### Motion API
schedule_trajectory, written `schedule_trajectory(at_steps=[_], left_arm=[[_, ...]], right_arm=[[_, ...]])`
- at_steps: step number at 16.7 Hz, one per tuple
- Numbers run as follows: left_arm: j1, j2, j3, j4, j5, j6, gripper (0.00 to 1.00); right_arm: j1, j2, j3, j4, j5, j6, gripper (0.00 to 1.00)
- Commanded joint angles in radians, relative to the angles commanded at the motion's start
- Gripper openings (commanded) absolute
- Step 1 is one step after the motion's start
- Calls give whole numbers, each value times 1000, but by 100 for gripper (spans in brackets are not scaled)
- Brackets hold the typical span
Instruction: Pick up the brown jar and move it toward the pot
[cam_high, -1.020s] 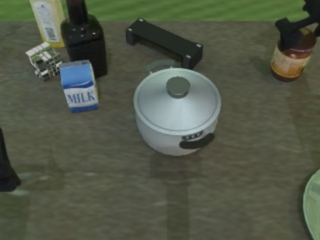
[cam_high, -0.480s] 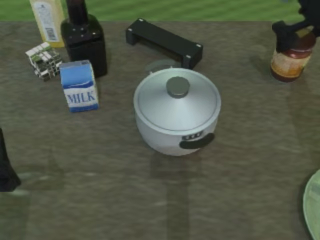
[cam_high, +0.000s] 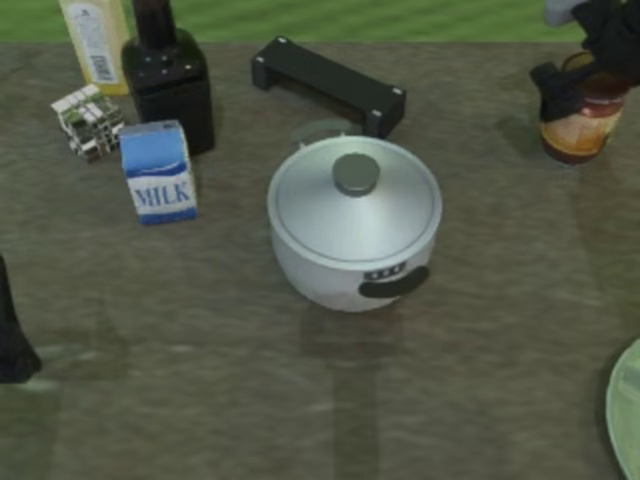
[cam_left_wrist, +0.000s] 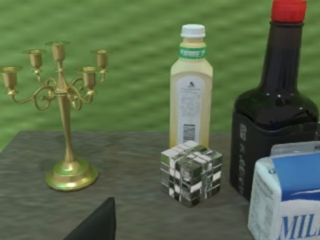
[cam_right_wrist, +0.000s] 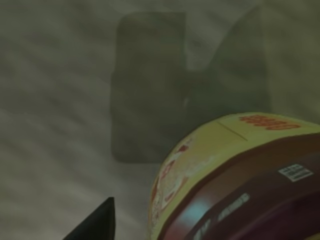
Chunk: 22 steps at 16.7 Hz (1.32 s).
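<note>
Our right gripper (cam_high: 585, 75) sits over the brown jar (cam_high: 578, 125) at the far right of the table (cam_high: 200, 330), dark fingers around the jar's lid area; we cannot tell from the top view whether they are clamped on it or just straddling it. The jar stands upright on the table, well apart from the pot (cam_high: 354, 222), which sits near the table's middle with its lid on, grey knob up and black handle facing the near edge. In the right wrist view the jar (cam_right_wrist: 240, 180) fills the lower part of the frame very close, label and dark glass visible, one dark fingertip (cam_right_wrist: 95, 222) showing beside it. Our left arm (cam_high: 12, 330) is parked at the left edge (only a dark piece of it shows). Behind the pot lies a black bar-shaped block (cam_high: 328, 84). At far left we have a milk carton (cam_high: 158, 172), a mirrored cube (cam_high: 88, 121), a tall black bottle (cam_high: 168, 75) and a yellow bottle (cam_high: 94, 40). The left wrist view adds a gold candelabra (cam_left_wrist: 62, 115) standing beyond those. A pale green plate rim (cam_high: 626, 410) shows at the near right corner
</note>
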Motion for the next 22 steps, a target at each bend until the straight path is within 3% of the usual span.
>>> schedule_trajectory(at_steps=[13,22], left_arm=[[0,0,0,0,0,0,100],[0,0,0,0,0,0,100]], right_arm=[[0,0,0,0,0,0,2],[-4,-2,1,0,0,2,0]])
